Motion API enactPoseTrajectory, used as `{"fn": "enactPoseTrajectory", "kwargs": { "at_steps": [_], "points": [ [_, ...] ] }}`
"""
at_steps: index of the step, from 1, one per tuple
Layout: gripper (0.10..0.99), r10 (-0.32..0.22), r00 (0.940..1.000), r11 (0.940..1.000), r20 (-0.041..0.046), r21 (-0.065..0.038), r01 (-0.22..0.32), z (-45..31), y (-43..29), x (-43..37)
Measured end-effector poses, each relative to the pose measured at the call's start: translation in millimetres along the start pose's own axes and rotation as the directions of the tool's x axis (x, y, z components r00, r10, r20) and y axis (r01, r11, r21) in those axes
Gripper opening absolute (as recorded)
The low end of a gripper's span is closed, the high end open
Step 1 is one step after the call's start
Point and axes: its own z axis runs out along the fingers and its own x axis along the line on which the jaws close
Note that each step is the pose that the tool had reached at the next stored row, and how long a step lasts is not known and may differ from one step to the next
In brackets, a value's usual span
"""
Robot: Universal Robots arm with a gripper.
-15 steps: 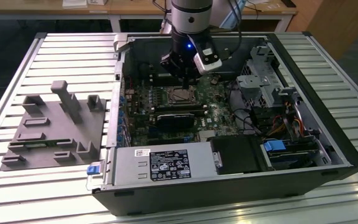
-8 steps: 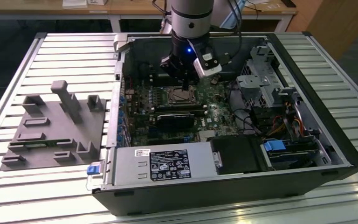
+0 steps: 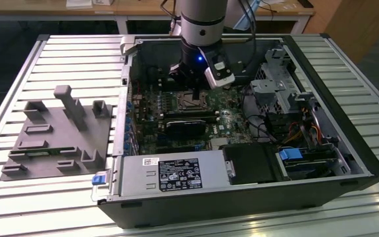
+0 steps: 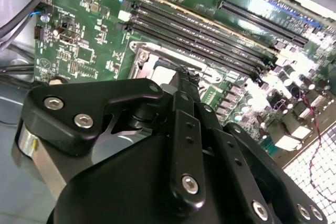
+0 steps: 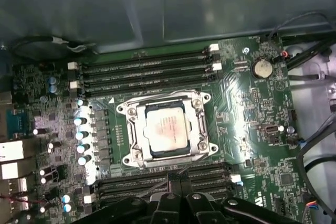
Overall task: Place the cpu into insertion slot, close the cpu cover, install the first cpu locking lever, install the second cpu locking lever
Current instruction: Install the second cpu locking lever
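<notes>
Inside the open computer case (image 3: 347,163) on the slatted table (image 3: 64,54), the arm (image 3: 201,24) hangs over the green motherboard (image 5: 252,124). Memory slots (image 5: 144,69) run along two sides of the insertion slot (image 5: 131,132), where the cpu (image 5: 167,128) lies flat within the cpu cover (image 5: 200,124). Just off the slot's edge, the gripper (image 5: 176,179) has its fingertips together, holding nothing.

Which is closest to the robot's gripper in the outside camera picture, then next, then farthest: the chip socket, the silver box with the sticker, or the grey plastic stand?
1. The insertion slot, right beneath the gripper.
2. The silver box, at the case's front edge.
3. The grey stand, outside the case, on the exterior view's left.
</notes>
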Motion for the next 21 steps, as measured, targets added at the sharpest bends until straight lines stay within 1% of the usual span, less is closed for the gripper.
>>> {"fn": "enactPoseTrajectory", "kwargs": {
  "at_steps": [2,6,10,14,18,21],
  "points": [
    [0.102,0.000,1.0000,1.0000,-0.0004,-0.002,0.000,1.2,-1.9,0.5],
    [0.102,0.000,1.0000,0.9999,-0.0014,-0.010,0.000,4.1,-4.1,2.2],
    [0.102,0.000,1.0000,1.0000,-0.0018,-0.010,0.000,4.1,-4.2,2.3],
    [0.102,0.001,1.0000,0.9998,-0.0035,-0.022,-0.001,5.7,-6.0,3.8],
    [0.102,0.001,1.0000,0.9993,-0.0058,-0.036,-0.001,7.8,-8.5,5.9],
    [0.102,0.001,1.0000,0.9992,-0.0064,-0.040,-0.001,9.2,-10.4,7.1]
  ]
}}
